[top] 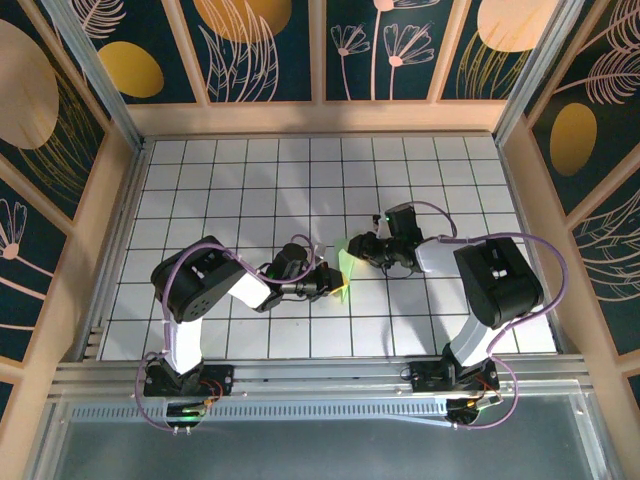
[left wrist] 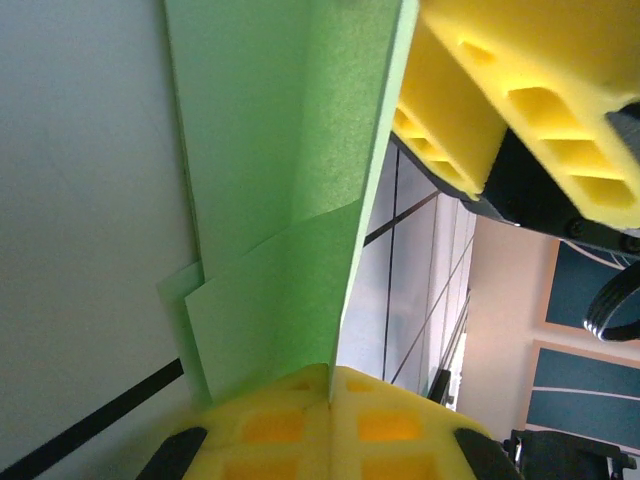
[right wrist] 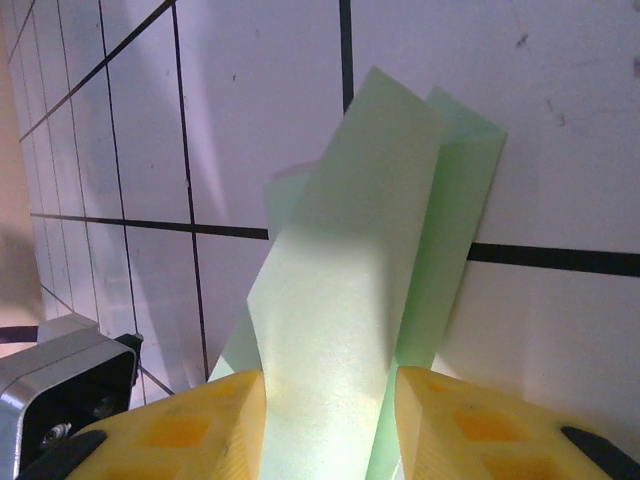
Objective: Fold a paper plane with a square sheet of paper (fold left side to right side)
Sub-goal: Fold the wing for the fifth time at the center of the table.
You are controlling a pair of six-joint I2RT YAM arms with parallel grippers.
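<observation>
The sheet of paper [top: 346, 268] is a pale green creased wedge standing up off the tiled table between the two grippers. My left gripper [top: 334, 282] is shut on its lower edge; in the left wrist view the yellow pads [left wrist: 270, 425] pinch the paper [left wrist: 270, 200] where the layers meet. My right gripper [top: 353, 247] comes in from the right. Its jaws [right wrist: 330, 385] stand apart, and a folded strip of the paper [right wrist: 350, 300] runs up between the yellow fingers [right wrist: 190, 430], filling the gap. Those fingers [left wrist: 520, 90] also appear beside the paper's upper edge.
The white gridded table [top: 250, 190] is boxed in by wooden walls [top: 320, 118] on three sides, with a metal rail [top: 320, 375] along the near edge. Both arm bases sit at that rail.
</observation>
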